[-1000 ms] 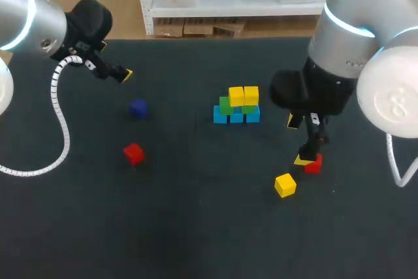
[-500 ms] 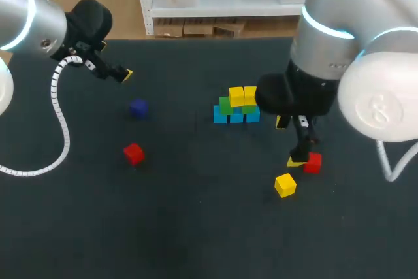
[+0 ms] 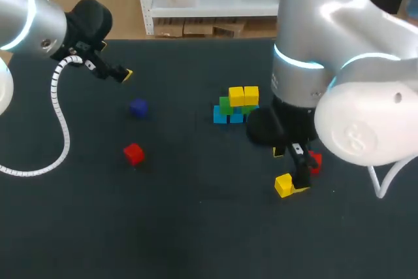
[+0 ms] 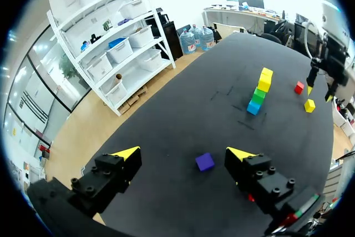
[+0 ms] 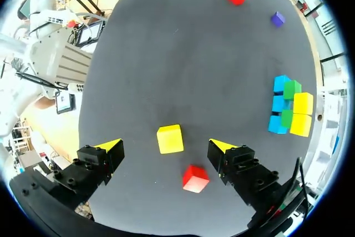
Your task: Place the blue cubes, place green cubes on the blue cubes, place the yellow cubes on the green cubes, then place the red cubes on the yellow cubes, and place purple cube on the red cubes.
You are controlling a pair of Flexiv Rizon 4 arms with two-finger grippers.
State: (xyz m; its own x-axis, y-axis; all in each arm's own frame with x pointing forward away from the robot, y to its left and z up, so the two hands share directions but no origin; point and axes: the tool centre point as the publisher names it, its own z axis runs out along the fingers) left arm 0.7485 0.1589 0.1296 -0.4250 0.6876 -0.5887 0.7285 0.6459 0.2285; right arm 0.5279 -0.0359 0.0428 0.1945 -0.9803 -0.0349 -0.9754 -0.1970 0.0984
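Though wide apart, right claw [image 5: 165, 145] over yellow cube [image 5: 169, 139], red cube [image 5: 195, 178] close by

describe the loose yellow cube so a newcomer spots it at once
On the dark table, find the stack of blue, green and yellow cubes near the middle. Closer to the robot, on the right arm's side, the open right hand hangs over the yellow cube. It is the only yellow one lying alone on the tabletop, with a red cube beside it.
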